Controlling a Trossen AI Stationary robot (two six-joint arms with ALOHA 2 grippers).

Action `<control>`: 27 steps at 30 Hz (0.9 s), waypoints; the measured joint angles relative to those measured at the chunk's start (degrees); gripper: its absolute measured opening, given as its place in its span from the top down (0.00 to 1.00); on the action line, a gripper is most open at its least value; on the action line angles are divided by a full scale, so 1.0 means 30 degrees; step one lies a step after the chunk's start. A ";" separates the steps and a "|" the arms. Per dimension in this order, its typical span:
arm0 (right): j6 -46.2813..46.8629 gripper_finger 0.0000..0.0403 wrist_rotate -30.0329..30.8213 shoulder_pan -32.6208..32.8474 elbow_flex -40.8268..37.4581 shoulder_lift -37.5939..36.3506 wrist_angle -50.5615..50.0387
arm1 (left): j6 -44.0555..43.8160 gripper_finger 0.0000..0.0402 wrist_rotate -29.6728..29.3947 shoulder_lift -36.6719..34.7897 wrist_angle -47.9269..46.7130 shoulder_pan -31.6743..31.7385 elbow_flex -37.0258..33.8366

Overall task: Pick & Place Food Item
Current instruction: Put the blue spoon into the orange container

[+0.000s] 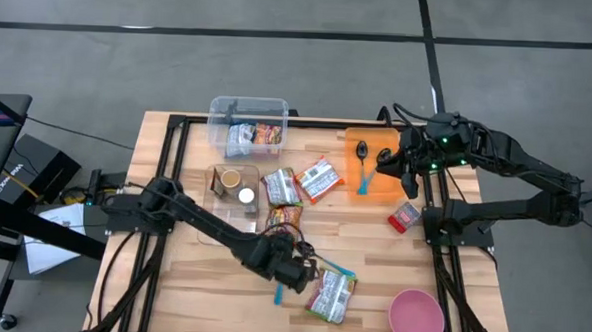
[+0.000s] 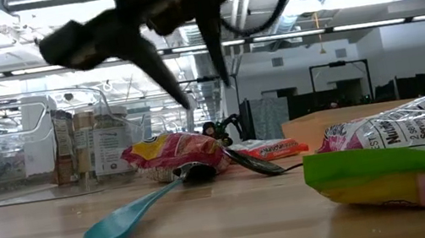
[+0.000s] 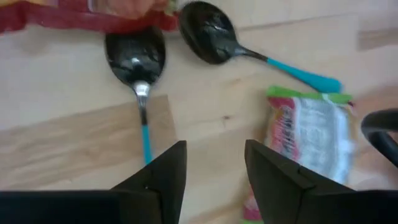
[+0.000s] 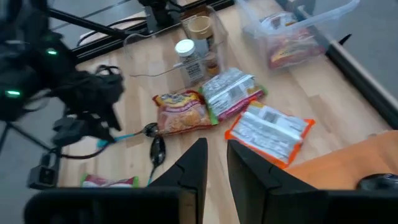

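Broadly, a wooden table (image 1: 186,281) carries everything. From the left gripper (image 1: 293,273), which hangs low over the near middle of the boards: a clear bin (image 1: 248,124) holding packets sits far beyond it, an orange tray (image 1: 374,161) well off to its right and beyond, a pink bowl (image 1: 415,317) off to its right and nearer the table edge.

Left gripper: fingers (image 3: 163,171) parted with bare wood between them, nothing held. Whether they are mid-closing cannot be told.

Task item, by my judgement: the green-edged snack packet (image 1: 331,294), lying flat just to the gripper's right, apart from it. In the left wrist view the same packet (image 3: 308,134) lies beside the right finger, not between the two. Other packets — a red one (image 1: 284,220) just beyond the gripper, two more (image 1: 302,181) farther on.

Handling, judged: light, soft foil pouch, crinkly and slippery, contents loose. Best pinched across a narrow crimped end or along one long edge; a flat top-down grab would likely skate off.

Two spoons with teal handles (image 3: 145,124) lie directly ahead of the fingers; risk of catching one instead.

Right gripper (image 1: 391,162) waits above the orange tray, fingers nearly together, holding nothing visible.
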 joint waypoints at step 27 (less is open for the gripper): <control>-0.0821 0.86 -0.0190 -0.0007 -0.0001 -0.0363 -0.0035 | -0.2018 0.67 0.0825 0.0924 0.0124 -0.0176 -0.0911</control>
